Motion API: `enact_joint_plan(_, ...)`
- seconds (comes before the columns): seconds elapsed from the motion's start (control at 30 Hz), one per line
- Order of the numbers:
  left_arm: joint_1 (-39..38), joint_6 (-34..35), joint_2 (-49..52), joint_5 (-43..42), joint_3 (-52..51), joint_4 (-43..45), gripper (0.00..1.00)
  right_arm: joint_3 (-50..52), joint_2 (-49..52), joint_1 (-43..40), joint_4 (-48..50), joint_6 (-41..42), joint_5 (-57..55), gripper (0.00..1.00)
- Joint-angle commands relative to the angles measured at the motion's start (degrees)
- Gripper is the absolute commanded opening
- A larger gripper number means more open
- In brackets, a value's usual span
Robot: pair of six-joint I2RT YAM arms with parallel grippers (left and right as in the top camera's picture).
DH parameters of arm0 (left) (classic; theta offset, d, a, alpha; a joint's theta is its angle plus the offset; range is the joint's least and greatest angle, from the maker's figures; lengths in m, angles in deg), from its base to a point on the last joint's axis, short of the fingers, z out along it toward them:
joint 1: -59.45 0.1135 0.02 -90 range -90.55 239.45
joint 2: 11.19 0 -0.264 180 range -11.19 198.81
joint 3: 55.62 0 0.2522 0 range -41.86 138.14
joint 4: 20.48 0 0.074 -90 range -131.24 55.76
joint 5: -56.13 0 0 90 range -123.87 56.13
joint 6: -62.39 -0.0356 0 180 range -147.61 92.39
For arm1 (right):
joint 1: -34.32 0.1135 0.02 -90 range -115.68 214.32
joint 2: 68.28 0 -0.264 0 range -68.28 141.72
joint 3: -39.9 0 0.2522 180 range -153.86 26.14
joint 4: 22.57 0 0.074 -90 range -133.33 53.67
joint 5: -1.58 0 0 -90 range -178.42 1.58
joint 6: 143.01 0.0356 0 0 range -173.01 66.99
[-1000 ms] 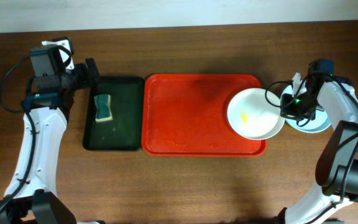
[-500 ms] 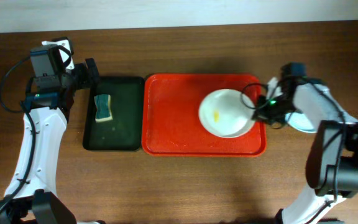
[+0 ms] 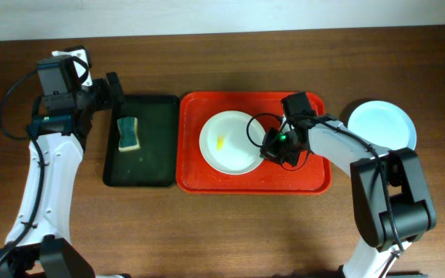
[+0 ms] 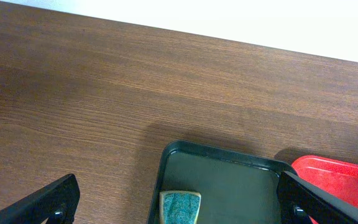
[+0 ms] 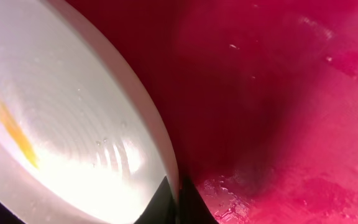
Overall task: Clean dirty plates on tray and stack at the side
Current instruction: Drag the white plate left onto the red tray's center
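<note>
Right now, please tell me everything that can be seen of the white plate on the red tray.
The white plate is round, shallow and glossy, with faint concentric rings seen from the right wrist. A small yellow smear marks it left of centre. It lies face up near the middle of the red tray. The right gripper pinches its right rim with shut jaws; whether that side is lifted cannot be told.
</note>
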Motion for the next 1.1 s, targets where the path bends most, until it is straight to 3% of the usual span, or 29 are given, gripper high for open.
enact_joint_plan(0.0,-0.1,-0.1,0.2,-0.2,0.2,0.1,0.99,-0.3,-1.1,-0.6,-1.6,-1.5,-0.2,0.25)
enact_joint_plan(0.2,-0.1,-0.1,0.2,-0.2,0.2,0.1,1.00,-5.9,-3.9,-0.6,-4.7,-3.6,-0.5,0.44)
enact_joint_plan(0.3,-0.1,-0.1,0.2,-0.2,0.2,0.1,0.99,-12.0,-4.0,-0.5,-12.5,-7.2,-5.3,0.45)
enact_joint_plan(0.5,-0.1,-0.1,0.2,-0.2,0.2,0.1,0.99,-21.8,-4.0,1.5,-27.6,-9.6,-25.7,0.46)
enact_joint_plan(0.53,-0.1,-0.1,0.2,-0.2,0.2,0.1,0.99,-21.8,-4.0,1.7,-27.6,-10.3,-25.7,0.56)
enact_joint_plan(0.6,-0.1,-0.1,0.2,-0.2,0.2,0.1,0.99,-21.5,-4.0,1.7,-27.6,-11.0,-25.8,0.99)
enact_joint_plan(0.8,-0.1,-0.1,0.2,-0.2,0.2,0.1,0.99,-21.2,-4.0,1.9,-26.0,-11.0,-21.7,0.99)
enact_joint_plan(0.97,0.0,-0.1,0.2,-0.2,0.2,0.1,0.99,-21.2,-3.1,3.0,-24.2,-14.8,-22.9,0.68)
enact_joint_plan(1.07,-0.1,-0.1,0.2,-0.2,0.2,0.1,0.99,-21.2,-1.5,3.3,-23.5,-16.2,-23.2,0.63)
